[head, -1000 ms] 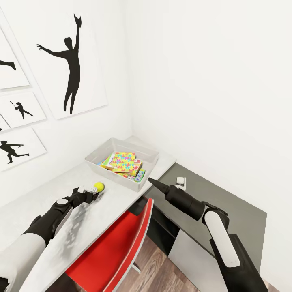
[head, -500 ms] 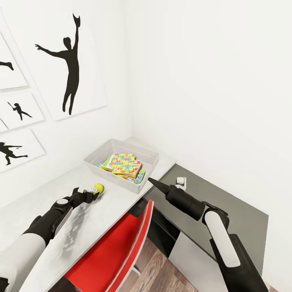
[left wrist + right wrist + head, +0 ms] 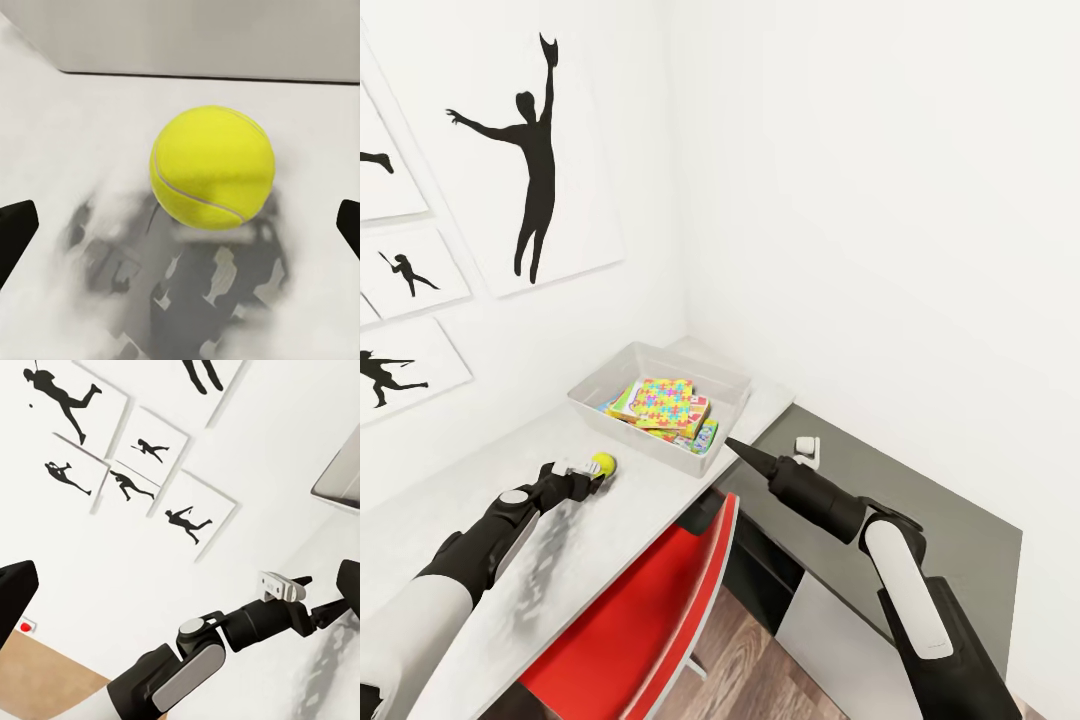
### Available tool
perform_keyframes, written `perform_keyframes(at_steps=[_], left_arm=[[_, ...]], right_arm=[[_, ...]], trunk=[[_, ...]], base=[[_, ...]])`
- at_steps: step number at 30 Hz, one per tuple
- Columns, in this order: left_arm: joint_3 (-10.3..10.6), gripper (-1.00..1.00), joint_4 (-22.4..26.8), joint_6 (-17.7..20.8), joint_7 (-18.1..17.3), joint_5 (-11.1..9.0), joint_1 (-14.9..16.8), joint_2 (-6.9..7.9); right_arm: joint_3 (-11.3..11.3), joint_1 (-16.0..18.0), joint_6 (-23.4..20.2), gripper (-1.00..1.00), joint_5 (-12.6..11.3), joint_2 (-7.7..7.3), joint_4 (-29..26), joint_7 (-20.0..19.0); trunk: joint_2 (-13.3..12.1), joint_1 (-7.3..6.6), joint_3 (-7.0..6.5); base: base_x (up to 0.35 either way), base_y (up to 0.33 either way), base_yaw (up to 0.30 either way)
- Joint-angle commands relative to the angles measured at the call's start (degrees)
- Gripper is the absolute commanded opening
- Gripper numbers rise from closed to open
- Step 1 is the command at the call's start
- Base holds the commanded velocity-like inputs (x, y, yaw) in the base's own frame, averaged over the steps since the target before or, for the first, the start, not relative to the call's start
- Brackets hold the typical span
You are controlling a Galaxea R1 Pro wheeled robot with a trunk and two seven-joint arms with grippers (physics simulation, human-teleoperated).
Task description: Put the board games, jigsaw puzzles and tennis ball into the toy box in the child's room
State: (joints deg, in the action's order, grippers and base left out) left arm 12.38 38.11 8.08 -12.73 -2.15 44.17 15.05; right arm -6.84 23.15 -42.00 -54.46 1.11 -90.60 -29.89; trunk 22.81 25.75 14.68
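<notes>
The yellow tennis ball (image 3: 603, 463) rests on the light grey table (image 3: 480, 520), a short way in front of the toy box (image 3: 592, 383). My left gripper (image 3: 593, 476) is open right behind the ball; in the left wrist view the ball (image 3: 210, 169) lies between the spread fingertips (image 3: 15, 232), touching neither. The grey toy box holds colourful jigsaw puzzles and board games (image 3: 665, 403) stacked flat. My right gripper (image 3: 738, 447) hovers open and empty off the table's edge, beside the box's near corner; its fingertips (image 3: 15, 592) stand wide apart in the right wrist view.
A red chair (image 3: 650, 620) is tucked under the table between my arms. To the right a lower dark grey surface (image 3: 920, 510) carries a small white object (image 3: 806, 447). Silhouette pictures (image 3: 535, 150) hang on the wall behind the table.
The head view shifted slightly a second ago. Both arms and the ball have stayed where they were.
</notes>
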Motion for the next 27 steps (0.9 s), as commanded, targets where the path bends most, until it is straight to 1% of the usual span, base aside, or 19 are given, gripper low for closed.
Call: perform_keyframes(at_steps=[1,16,27], left_arm=[[0.19,1.0,0.09,0.36,-0.03,-0.23,0.04,0.06],[0.19,1.0,0.1,0.36,-0.03,-0.23,0.04,0.06],[0.19,1.0,0.1,0.36,-0.02,-0.02,0.04,0.06]], right_arm=[[0.06,0.05,-0.36,1.0,-0.21,0.03,-0.01,0.01],[0.02,0.05,-0.36,1.0,-0.21,0.03,0.0,0.01],[0.07,0.05,-0.41,1.0,-0.21,0.03,-0.01,-0.04]], trunk=[[0.11,0.03,0.11],[0.11,0.03,0.11],[0.11,0.03,0.11]], base=[[0.0,0.0,0.0],[0.0,0.0,0.0],[0.074,0.0,0.0]])
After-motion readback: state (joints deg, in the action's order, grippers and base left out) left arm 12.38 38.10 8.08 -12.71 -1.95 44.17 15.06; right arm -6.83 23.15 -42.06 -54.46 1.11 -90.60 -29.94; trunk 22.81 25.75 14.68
